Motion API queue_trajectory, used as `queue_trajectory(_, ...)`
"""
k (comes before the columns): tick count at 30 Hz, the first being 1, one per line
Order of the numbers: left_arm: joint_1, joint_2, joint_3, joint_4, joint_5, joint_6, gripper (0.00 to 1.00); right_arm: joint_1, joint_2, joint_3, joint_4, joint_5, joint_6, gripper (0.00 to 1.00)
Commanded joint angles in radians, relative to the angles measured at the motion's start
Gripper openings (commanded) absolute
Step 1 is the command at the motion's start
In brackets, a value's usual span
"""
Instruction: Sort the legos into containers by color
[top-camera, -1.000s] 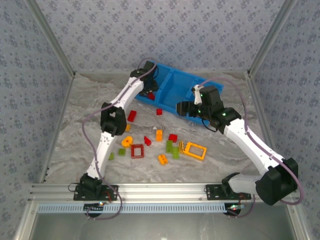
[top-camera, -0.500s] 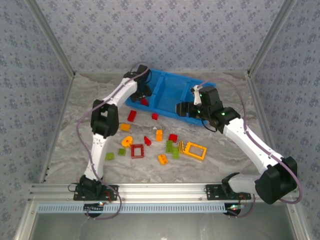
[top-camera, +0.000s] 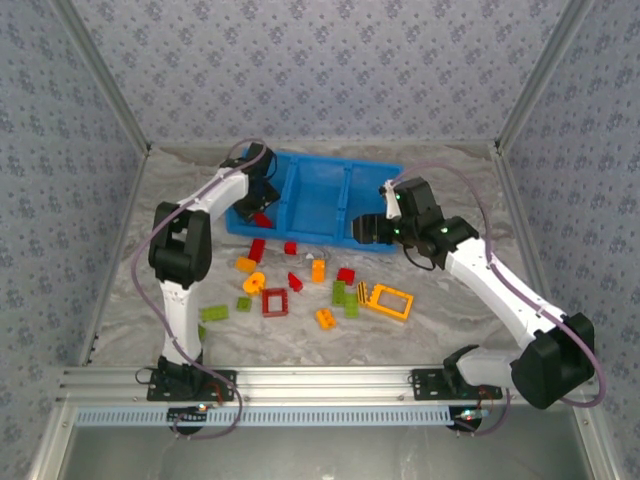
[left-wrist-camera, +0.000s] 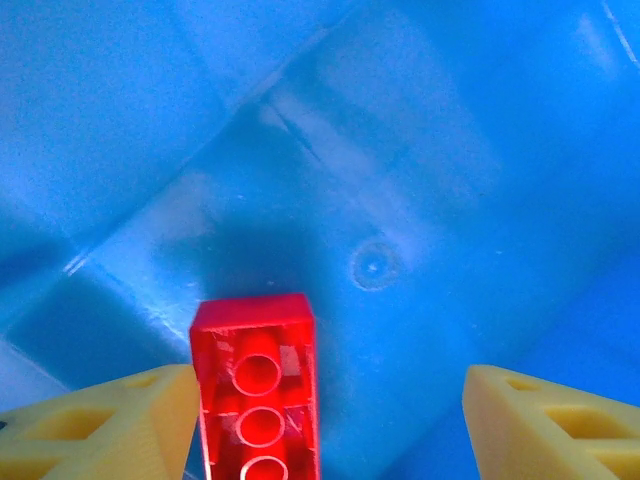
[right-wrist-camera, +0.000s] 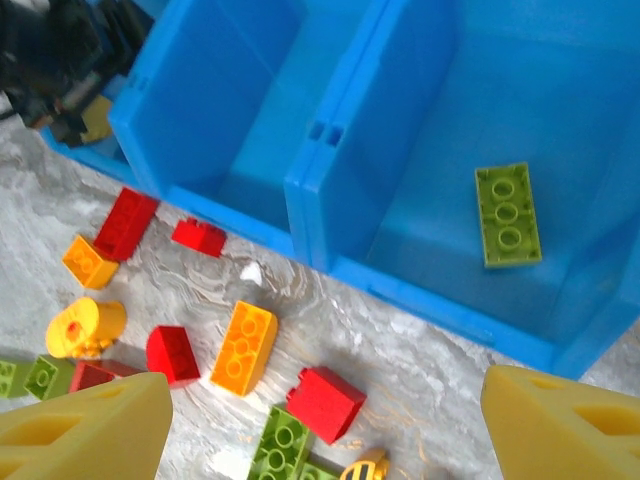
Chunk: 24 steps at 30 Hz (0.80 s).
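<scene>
Red brick between spread left fingers, inside bin

Grey marbled table w/ blue bin & scattered legos.

Long bright blue plastic three-compartment bin sits open-top-up at the far side of the counter. A red studded plastic brick lies flat, studs down, on the floor of the left-end compartment, and a green two-by-four brick lies flat in the right-end one. Loose legos are scattered on the counter just in front of the bin: a yellow open rectangular frame, a red open frame, a green pair between them, and red, orange and green singles around.
</scene>
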Motion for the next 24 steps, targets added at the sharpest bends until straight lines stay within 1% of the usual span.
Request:
queue_trajectory(1, -0.013, -0.003, 0.092, -0.01, 0.021, -0.018, 0.71, -0.011, -0.011, -0.018, -0.071, 0.052, 0.025, 0.83)
queue_trajectory(5, -0.037, -0.022, 0.167, -0.066, -0.016, 0.017, 0.73, -0.059, -0.017, -0.023, -0.093, 0.083, 0.082, 0.81)
queue_trajectory(8, -0.047, -0.059, 0.204, -0.097, -0.037, 0.053, 0.76, -0.123, 0.004, -0.016, -0.177, 0.122, 0.174, 0.77)
queue_trajectory(10, -0.048, -0.091, 0.212, -0.119, -0.03, 0.077, 0.78, -0.185, 0.038, -0.023, -0.206, 0.081, 0.206, 0.71)
queue_trajectory(12, -0.05, -0.133, 0.202, -0.133, -0.027, 0.11, 0.79, -0.209, 0.084, -0.018, -0.19, 0.028, 0.196, 0.66)
queue_trajectory(17, -0.045, -0.279, 0.078, -0.143, -0.013, 0.23, 0.83, -0.201, 0.236, 0.061, -0.165, 0.004, 0.139, 0.6)
queue_trajectory(20, -0.012, -0.368, -0.028, -0.16, 0.016, 0.281, 0.83, -0.21, 0.296, 0.103, -0.152, 0.021, 0.125, 0.59)
queue_trajectory(22, 0.028, -0.417, -0.097, -0.182, 0.043, 0.303, 0.83, -0.229, 0.343, 0.119, -0.157, 0.035, 0.119, 0.54)
queue_trajectory(24, 0.059, -0.464, -0.16, -0.179, 0.049, 0.333, 0.82, -0.246, 0.387, 0.174, -0.151, 0.04, 0.101, 0.48)
